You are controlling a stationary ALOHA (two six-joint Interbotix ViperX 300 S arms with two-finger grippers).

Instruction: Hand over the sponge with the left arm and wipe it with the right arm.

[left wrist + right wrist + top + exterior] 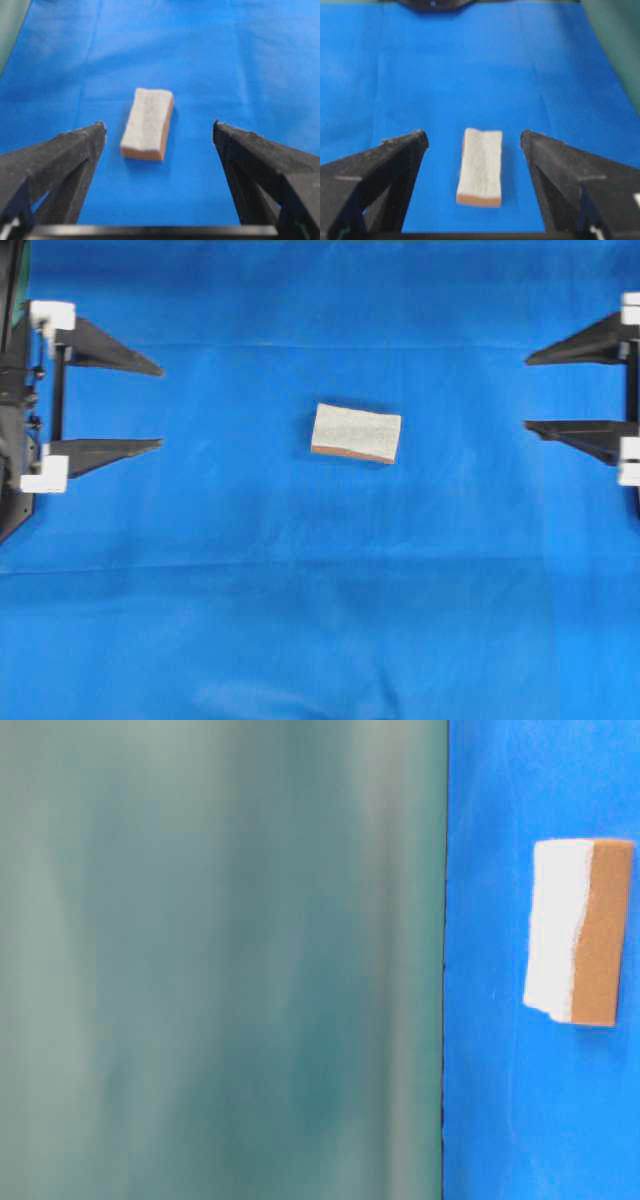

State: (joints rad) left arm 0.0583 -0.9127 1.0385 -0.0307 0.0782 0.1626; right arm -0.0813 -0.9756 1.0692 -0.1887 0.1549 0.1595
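Observation:
The sponge [356, 433] lies flat on the blue cloth in the middle, pale fuzzy side up with a thin orange-brown layer along its near edge. It also shows in the table-level view, sponge [580, 932], in the left wrist view, sponge [148, 123], and in the right wrist view, sponge [480, 166]. My left gripper [160, 407] stands open at the far left, its tips well short of the sponge. My right gripper [527, 392] stands open at the far right, also apart from it. Nothing sits between either pair of fingers [85, 145] [547, 152].
The blue cloth [320, 620] covers the whole table, with faint creases. A blurred grey-green surface [220, 960] fills the left part of the table-level view. A dark arm base [432, 5] shows at the top edge of the right wrist view.

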